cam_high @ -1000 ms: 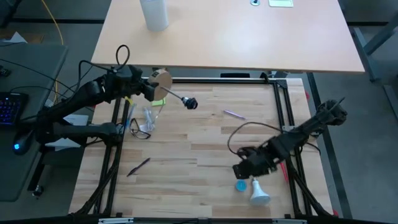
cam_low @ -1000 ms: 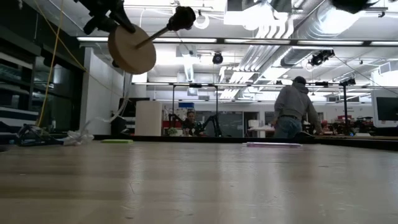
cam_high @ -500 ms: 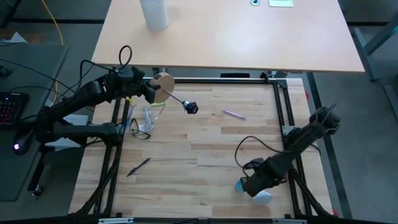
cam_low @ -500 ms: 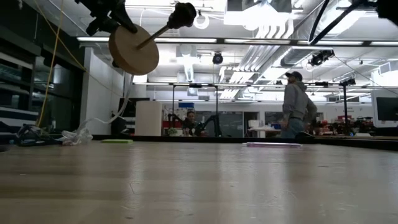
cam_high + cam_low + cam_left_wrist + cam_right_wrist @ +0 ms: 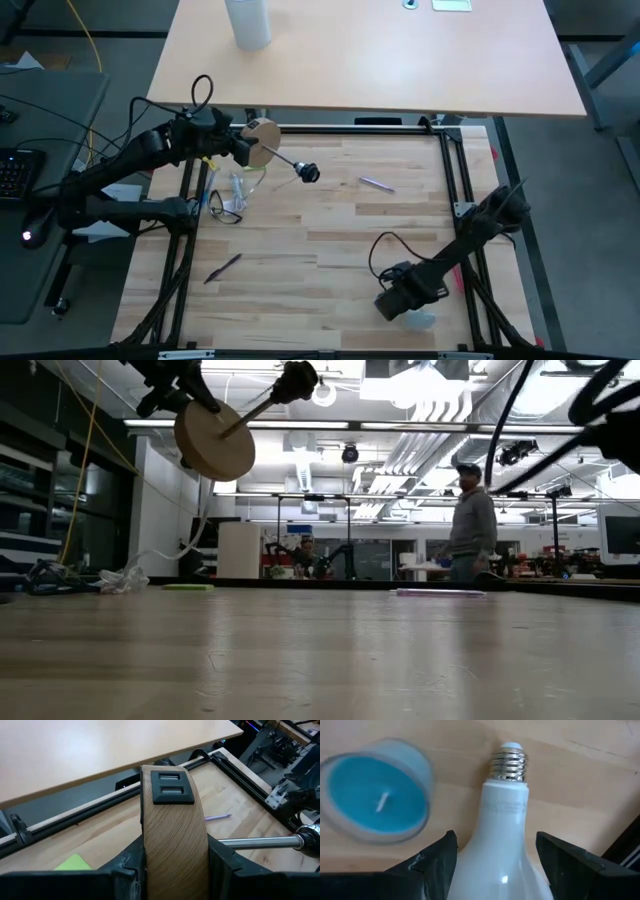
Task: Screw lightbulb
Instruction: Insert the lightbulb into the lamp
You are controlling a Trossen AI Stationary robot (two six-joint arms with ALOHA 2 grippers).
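The white lightbulb [image 5: 502,845] lies on its side on the wooden table near the front right, its metal screw base [image 5: 510,765] pointing away from my right gripper [image 5: 495,865]. That gripper is open, low over the bulb [image 5: 422,320], with one finger on either side of the bulb's cone; I cannot tell whether they touch it. My left gripper [image 5: 243,146] is shut on the round wooden disc base [image 5: 262,135] at the far left, held in the air. Its metal rod ends in the black socket [image 5: 307,172]. My left gripper pinches the wooden disc's rim [image 5: 172,850] between its two fingers [image 5: 125,865], one on each flat face. The disc stands on edge, lifted clear of the table [image 5: 213,440]. Its rod and socket [image 5: 297,377] stick out toward the table's right.
A blue candle in a clear glass [image 5: 375,802] stands right beside the bulb. A purple pen [image 5: 375,184], a black pen [image 5: 222,268] and clear glasses [image 5: 232,195] lie on the table. Black frame rails [image 5: 465,190] border it. A person [image 5: 470,520] walks far behind.
My right gripper has gone toward the table's near edge and down over the lightbulb, which it now mostly covers from above. The bulb and candle have stayed in place.
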